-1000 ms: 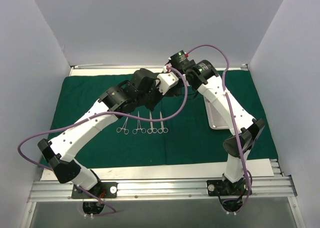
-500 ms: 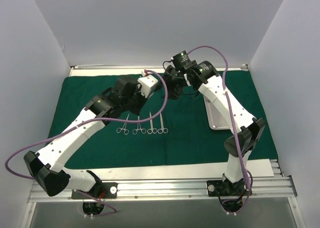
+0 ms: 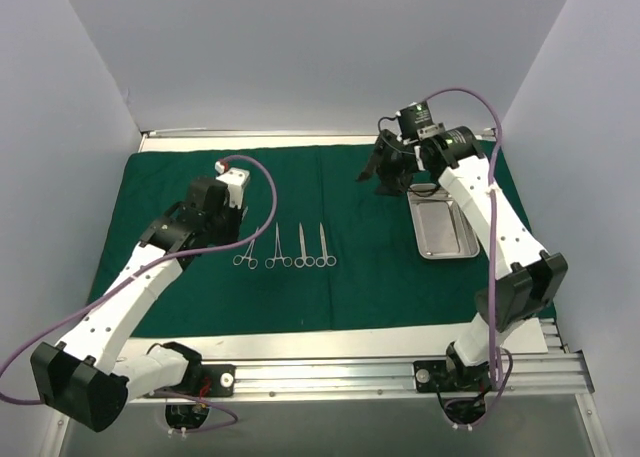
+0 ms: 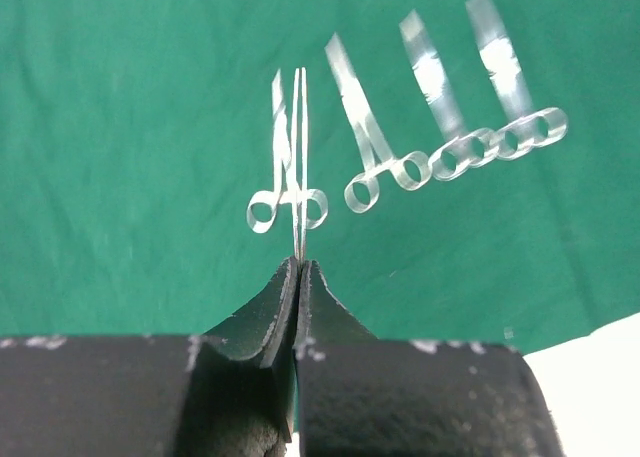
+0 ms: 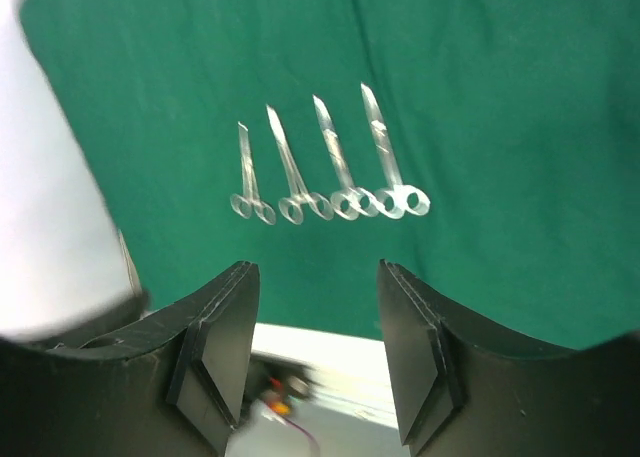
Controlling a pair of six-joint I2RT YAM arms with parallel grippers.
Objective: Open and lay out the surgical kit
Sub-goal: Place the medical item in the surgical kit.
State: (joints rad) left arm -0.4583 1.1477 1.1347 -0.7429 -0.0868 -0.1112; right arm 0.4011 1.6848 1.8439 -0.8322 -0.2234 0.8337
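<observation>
one dark green drape [image 3: 380,267] is spread on the bench [image 3: 300,345]. one steel tray [image 3: 447,227] lies on its right part, and four ring-handled instruments [image 3: 301,247] are laid in a row left of centre. a fifth piece, slim tweezers [image 4: 299,167], is seen only in the left wrist view, clamped in the closed left gripper [image 4: 298,272] above the row. the right gripper [image 5: 313,277] is held apart and empty near the tray's far end. a second ago both grippers were met over mid-drape; they are now drawn apart.
</observation>
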